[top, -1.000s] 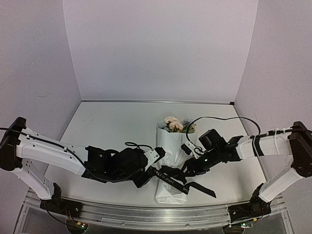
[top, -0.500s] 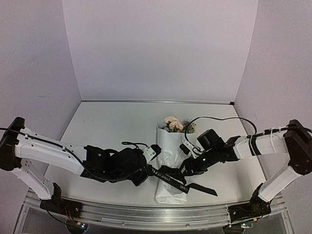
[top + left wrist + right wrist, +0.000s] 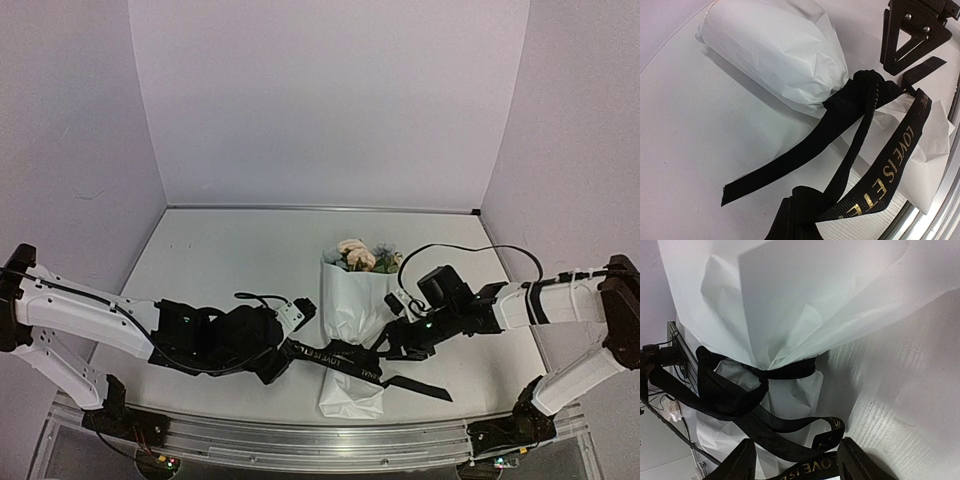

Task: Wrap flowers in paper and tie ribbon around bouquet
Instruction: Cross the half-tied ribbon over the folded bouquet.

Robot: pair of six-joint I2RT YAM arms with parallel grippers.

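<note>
Bouquet (image 3: 352, 320): ribbon (image 3: 335, 358) round waist.
Left tool (image 3: 284, 351): clamped on ribbon.
Right tool (image 3: 387, 349): parted, gripping nothing.
Risk: one-sided pull drags bouquet.

Top camera high behind, downward; both wrist cameras close, opposite sides, same ribbon (image 3: 860, 95) knot

Left arm (image 3: 85, 312) and right arm (image 3: 565, 298) had white shells on the long links; wrist sections (image 3: 215, 340) were black and blocky; thin black cables (image 3: 470, 248) arched above the housings; a green lamp (image 3: 428, 325) glowed on the right wrist; fingers (image 3: 887, 37) were black open triangular frames with silver screws (image 3: 908, 16).
</note>
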